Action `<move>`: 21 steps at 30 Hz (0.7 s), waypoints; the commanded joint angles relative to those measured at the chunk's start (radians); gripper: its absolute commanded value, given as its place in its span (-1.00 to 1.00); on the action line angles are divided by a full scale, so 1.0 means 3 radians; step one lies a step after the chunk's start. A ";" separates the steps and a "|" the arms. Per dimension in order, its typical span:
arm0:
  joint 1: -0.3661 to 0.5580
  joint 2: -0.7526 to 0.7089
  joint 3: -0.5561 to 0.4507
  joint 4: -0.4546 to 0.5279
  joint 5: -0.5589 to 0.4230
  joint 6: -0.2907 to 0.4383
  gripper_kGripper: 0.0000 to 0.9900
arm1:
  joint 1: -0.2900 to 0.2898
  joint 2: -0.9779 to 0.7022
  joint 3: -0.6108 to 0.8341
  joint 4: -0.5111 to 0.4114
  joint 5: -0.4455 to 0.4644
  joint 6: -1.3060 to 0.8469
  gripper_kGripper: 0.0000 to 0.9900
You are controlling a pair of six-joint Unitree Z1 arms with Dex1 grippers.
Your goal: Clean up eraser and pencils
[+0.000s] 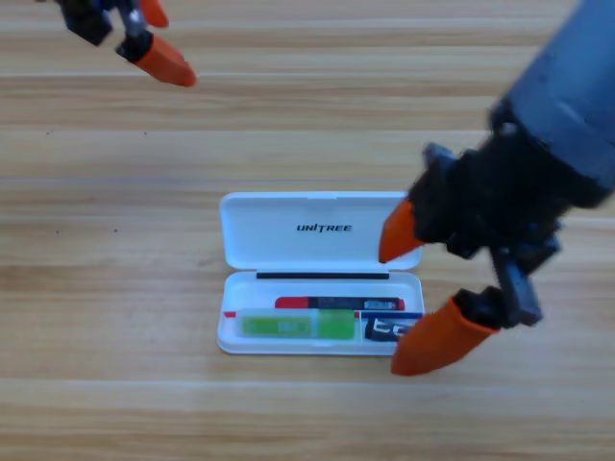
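Eraser (386, 328), green stick (296, 325), pen (338, 303) all in case (322, 223). My right gripper (411, 300) gapes empty at its right end; next, retract clear. Left gripper (154, 43) moves far up-left, open.

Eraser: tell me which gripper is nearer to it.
Right. The right gripper hangs open at the case's right end, one jaw tip near the eraser in view but high above it. The left gripper moves far off at the top left corner.

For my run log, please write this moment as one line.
right gripper: open, over case's right end | left gripper: moves, top left | white case: open, holds green pencil, red-and-black pen, eraser
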 commanded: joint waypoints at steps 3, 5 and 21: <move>0.0051 0.0465 0.0012 -0.0145 -0.0070 0.0029 0.27 | -0.0139 -0.0915 0.0703 -0.0637 -0.0016 0.0178 0.82; 0.0051 0.0501 0.0084 -0.0211 -0.0086 0.0111 -0.07 | -0.0139 -0.1063 0.0779 -0.0694 -0.0037 0.0198 0.82; 0.0020 0.0562 0.0580 -0.0687 -0.0214 0.0162 -1.00 | -0.0139 -0.1385 0.1009 -0.0724 -0.0011 0.0193 0.82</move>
